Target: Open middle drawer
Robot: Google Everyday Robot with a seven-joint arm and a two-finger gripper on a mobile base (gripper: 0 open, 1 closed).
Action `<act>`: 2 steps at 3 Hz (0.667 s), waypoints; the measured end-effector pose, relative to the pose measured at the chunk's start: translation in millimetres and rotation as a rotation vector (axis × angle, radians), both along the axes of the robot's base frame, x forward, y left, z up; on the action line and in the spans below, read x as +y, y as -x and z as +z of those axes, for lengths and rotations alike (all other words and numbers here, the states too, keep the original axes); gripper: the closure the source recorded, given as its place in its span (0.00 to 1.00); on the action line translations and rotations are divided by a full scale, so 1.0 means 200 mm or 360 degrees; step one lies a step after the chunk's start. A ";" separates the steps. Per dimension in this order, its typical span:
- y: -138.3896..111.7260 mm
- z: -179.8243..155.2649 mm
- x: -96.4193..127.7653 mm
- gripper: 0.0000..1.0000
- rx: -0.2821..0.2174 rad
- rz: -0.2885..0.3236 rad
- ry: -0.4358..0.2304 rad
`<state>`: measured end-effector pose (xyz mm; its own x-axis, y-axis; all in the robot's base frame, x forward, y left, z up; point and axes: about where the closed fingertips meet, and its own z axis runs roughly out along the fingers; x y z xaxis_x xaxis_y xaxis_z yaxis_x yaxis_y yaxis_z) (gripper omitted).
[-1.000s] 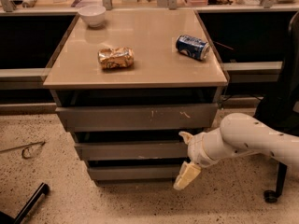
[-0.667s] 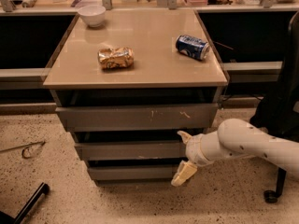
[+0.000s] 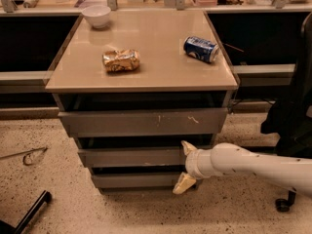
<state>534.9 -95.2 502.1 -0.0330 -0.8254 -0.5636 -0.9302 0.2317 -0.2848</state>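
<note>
The two-finger gripper on the white arm is hovering low at the right end of the cabinet's fronts, having slid slightly left since a second ago. Its cream fingers are spreading wide. The upper tip is meeting the top edge of the wide shallow grey middle drawer, and the lower is hanging before the narrowest bottom front. That drawer is sitting unmoved beneath the scratched larger front. On the beige tabletop, the white bowl, crumpled gold bag and blue can are resting as before.
</note>
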 end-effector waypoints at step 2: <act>-0.16 -0.07 -0.01 0.00 -0.0084 -0.0080 -0.0060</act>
<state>567.1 -97.5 487.3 -0.0434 -0.8017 -0.5962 -0.9011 0.2891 -0.3231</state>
